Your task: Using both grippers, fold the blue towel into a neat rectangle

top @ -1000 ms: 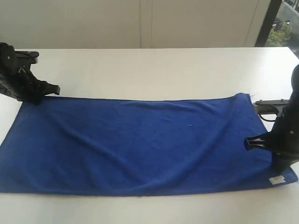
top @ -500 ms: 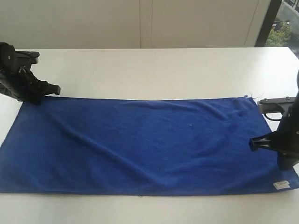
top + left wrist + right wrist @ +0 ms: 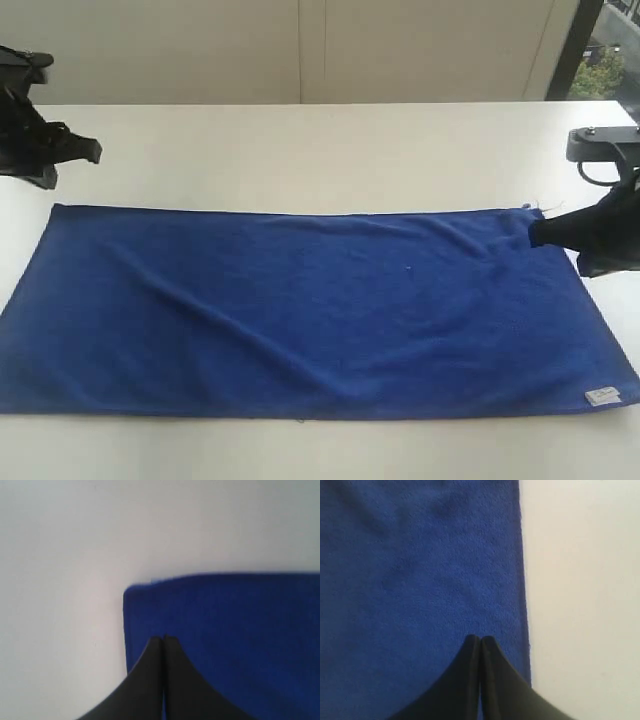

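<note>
Noted towel (image 3: 310, 310) spread flat on table (image 3: 330, 150), long side running 9 to 3 o'clock, shallow wrinkles across it, white label (image 3: 601, 396) at the 5 o'clock corner. Found left gripper (image 3: 92, 152) clear of the cloth near its 10 o'clock corner, tip pointing toward 3 o'clock, jaws pressed together, holding nothing. Found right gripper (image 3: 537, 232) at the 2 o'clock corner, tip pointing toward 9 o'clock, jaws likewise closed and empty. That tip does not touch the cloth.
</note>
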Tool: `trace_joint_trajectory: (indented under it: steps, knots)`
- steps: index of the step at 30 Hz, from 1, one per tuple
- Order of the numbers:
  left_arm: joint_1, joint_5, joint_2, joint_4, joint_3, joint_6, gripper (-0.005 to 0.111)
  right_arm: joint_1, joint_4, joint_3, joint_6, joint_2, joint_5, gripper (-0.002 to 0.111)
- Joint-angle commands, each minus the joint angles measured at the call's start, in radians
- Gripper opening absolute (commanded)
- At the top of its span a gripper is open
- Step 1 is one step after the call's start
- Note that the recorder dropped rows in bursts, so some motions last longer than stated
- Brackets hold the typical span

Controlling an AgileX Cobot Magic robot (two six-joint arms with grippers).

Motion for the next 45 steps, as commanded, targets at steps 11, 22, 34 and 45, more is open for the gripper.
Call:
trace_joint_trajectory:
  steps: [11,22,34,45]
  knots:
    - [0.002,0.329,-0.034,-0.18,0.174,0.201,0.0,-0.004,0.025,-0.099,-0.042,0.178,-0.049,0.0]
    - [0.002,0.356,-0.032,-0.134,0.239,0.209,0.0,-0.004,0.025,-0.099,-0.042,0.178,-0.056,0.0]
    - [0.002,0.375,-0.032,-0.06,0.265,0.209,0.0,-0.004,0.025,-0.099,-0.042,0.217,-0.065,0.0]
    - [0.002,0.361,-0.032,-0.035,0.296,0.209,0.0,-0.006,-0.011,-0.099,-0.042,0.256,-0.056,0.0]
